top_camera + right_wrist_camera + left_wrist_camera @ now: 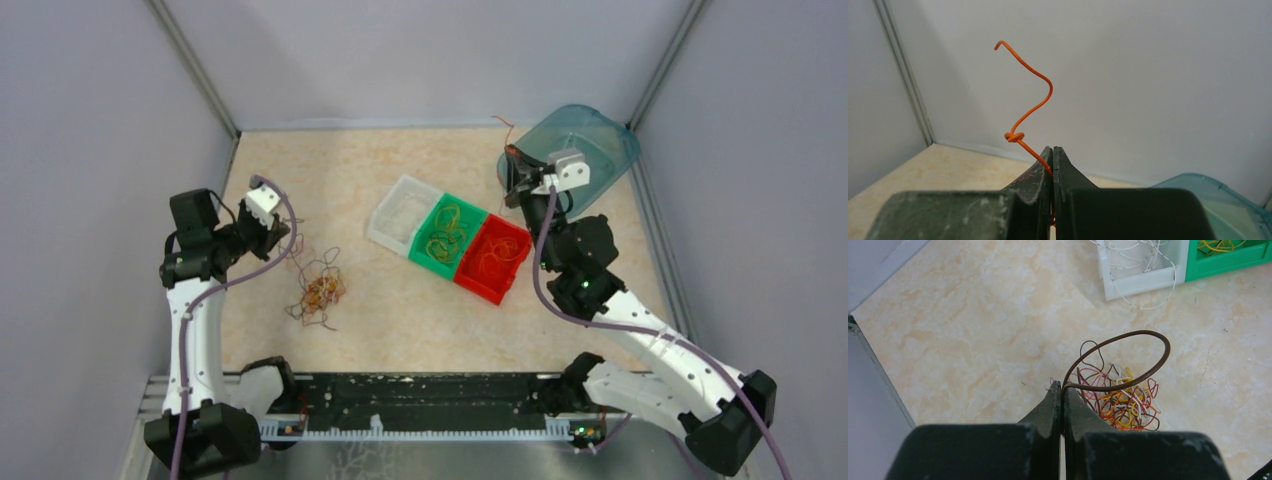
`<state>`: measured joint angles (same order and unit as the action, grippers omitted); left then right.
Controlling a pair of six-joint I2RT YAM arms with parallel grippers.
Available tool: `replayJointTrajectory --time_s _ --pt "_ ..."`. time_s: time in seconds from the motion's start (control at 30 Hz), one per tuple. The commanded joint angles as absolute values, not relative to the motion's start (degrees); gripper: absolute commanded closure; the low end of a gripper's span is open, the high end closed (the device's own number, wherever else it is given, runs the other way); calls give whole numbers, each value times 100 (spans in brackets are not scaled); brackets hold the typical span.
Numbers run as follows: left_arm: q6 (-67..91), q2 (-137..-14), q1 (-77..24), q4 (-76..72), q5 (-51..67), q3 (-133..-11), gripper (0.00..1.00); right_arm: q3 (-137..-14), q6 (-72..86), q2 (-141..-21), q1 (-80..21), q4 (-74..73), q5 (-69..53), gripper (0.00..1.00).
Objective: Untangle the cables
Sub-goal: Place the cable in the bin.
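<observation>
A tangle of thin orange, red, yellow, white and brown cables (pixel 316 296) lies on the table left of centre; it also shows in the left wrist view (pixel 1120 402). My left gripper (pixel 283 228) (pixel 1062 386) is shut on a brown cable (pixel 1143 335) that loops out above the tangle. My right gripper (pixel 513 163) (pixel 1052 150) is raised at the back right, shut on an orange cable (pixel 1034 107) with a small knot in it; its free end curls upward.
A row of three bins sits mid-table: white (pixel 404 212), green (pixel 447 232) with yellow cables, red (pixel 495 257) with orange ones. A teal container (pixel 590 145) stands in the back right corner. Grey walls enclose the table.
</observation>
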<state>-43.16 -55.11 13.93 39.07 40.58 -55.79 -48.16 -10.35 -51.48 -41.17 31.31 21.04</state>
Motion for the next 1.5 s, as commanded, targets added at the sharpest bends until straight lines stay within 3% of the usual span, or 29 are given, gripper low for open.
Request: replayJointTrajectory --time_s 0.0,0.37,0.63,0.8,1.03,1.23,1.27,1.37,1.47 --pt "-4403 -5427 1399 3970 4207 -5708 100 -4436 -504 -4957 -4052 2962 2182 100" --pt "-4343 -5455 1399 3988 4314 -5822 100 -3543 576 -4569 -4052 2191 2423 100" --pt "-4308 -5478 1402 3998 4389 -5852 100 -3611 1770 -4868 -4052 425 3074 100" --pt "-4258 -5498 1399 3999 4465 -5895 100 -3726 2326 -5351 -4052 -297 3097 100" --pt "-4118 -5536 1397 4092 4662 -6053 100 -3837 2655 -6508 -4020 -238 3052 100" --pt "-3901 -5555 1400 4255 4986 -6396 100 -4489 3112 -7679 -3508 -751 2267 100" --pt "-3846 -5550 1398 4268 5044 -6454 100 -4505 3139 -7764 -3432 -793 2165 96" --pt "-3654 -5537 1397 4271 5261 -6618 100 -4538 3173 -7747 -3367 -921 1943 70" --pt "-3474 -5534 1398 4259 5470 -6794 100 -4566 3190 -7407 -3367 -1033 1876 52"
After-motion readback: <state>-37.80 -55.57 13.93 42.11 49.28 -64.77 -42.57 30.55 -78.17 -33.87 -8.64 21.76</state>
